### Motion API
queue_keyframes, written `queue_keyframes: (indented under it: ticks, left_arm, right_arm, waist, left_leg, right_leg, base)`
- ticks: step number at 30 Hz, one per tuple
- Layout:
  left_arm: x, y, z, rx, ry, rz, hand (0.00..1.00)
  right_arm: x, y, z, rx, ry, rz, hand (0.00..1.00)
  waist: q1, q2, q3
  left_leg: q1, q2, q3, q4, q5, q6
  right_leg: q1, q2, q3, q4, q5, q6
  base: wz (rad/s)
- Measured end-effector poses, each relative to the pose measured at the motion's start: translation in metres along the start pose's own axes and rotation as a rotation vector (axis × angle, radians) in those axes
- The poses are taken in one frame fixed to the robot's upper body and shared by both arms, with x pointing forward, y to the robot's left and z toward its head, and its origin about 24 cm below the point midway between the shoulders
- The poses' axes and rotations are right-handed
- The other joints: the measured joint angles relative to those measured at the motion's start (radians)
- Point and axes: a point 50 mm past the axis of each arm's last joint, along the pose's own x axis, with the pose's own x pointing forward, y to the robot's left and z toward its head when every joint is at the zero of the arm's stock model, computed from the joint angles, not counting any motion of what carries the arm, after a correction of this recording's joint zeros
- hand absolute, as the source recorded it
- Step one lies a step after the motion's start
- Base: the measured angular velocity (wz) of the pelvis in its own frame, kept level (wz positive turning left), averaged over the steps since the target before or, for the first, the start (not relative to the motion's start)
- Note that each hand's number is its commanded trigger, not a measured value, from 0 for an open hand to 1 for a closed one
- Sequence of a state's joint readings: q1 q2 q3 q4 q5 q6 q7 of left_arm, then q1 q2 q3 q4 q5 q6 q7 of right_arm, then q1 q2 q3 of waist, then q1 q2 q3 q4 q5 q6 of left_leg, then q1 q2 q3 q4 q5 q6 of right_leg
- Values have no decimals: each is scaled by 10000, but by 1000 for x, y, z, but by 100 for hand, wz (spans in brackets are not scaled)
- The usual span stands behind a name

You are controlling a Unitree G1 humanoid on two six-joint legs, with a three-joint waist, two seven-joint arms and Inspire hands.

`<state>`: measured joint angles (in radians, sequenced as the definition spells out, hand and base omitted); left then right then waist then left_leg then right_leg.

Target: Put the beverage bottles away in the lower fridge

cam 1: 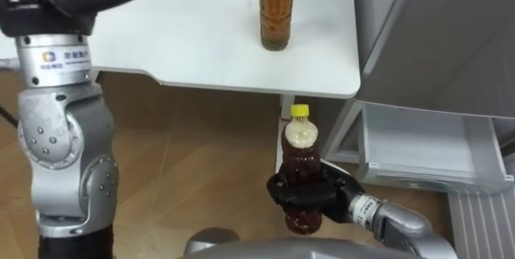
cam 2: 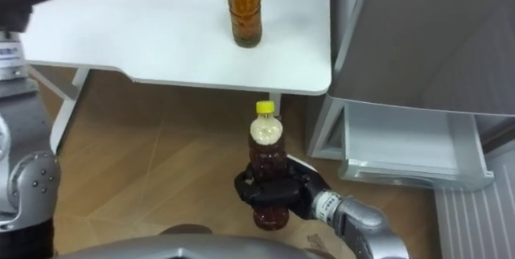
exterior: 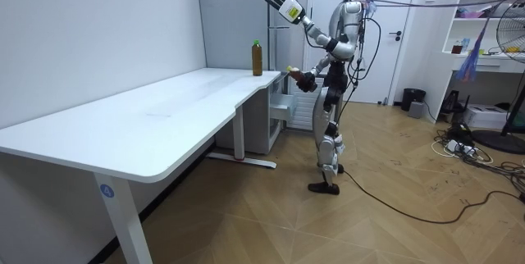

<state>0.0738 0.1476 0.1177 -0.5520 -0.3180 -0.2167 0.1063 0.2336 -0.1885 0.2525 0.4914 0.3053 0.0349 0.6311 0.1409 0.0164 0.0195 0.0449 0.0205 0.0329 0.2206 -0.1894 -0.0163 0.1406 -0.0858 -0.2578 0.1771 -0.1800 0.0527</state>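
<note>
A brown drink bottle with a yellow cap (cam 1: 302,158) is held tilted over the wood floor, just below the table's corner. My right hand (cam 1: 338,196) has its fingers curled round the bottle's lower half. A second brown bottle (cam 1: 275,10) stands on the white table (cam 1: 201,42) near its corner. The grey fridge (cam 1: 434,34) rises at the right, and its lower drawer (cam 1: 418,150) is pulled open. My left hand (exterior: 280,3) is raised high with straight fingers. I stand at the table's end, beside the fridge.
The table's rounded corner (cam 1: 346,90) lies near the held bottle and the drawer. In the room view, a shelf and a fan (exterior: 513,43) stand at the right, with cables and a power strip (exterior: 459,145) on the floor behind me.
</note>
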Motion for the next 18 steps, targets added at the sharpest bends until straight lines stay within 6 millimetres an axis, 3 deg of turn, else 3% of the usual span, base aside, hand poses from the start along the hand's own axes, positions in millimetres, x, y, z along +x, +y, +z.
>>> queue_keyframes:
  ticks: [4, 8, 14, 18]
  left_arm:
    - [-6, 17, 4, 550, -128, 1023, 0]
    - [-10, 31, 3, 912, 8, 1929, 0]
    - [-18, 54, -16, 1432, 914, 3449, 0]
    - [-42, 73, -38, 2015, 2358, 4498, 0]
  right_arm:
    - [-9, -4, -10, 243, 186, -360, 100]
    - [-10, -6, -12, 106, 344, -511, 100]
    - [-13, -9, -15, 132, 486, -699, 100]
    - [-12, -9, -12, 138, 369, -733, 100]
  waist:
    - [76, 95, -64]
    - [109, 66, -50]
    - [340, 29, -55]
    - [433, 12, -99]
  left_leg:
    - [64, -10, 23, -2, 3, 0]
    - [132, -14, 43, -23, 3, 0]
    - [327, -22, -29, -153, 3, 1]
    - [459, -44, -49, -169, 3, 0]
  right_leg:
    - [49, 4, 60, -90, 0, 0]
    - [96, 3, 104, -91, 0, 0]
    - [235, 6, 106, -95, -1, 1]
    - [342, 9, 90, -290, -4, 2]
  base:
    - [-2]
    - [-1]
    - [-1]
    - [0]
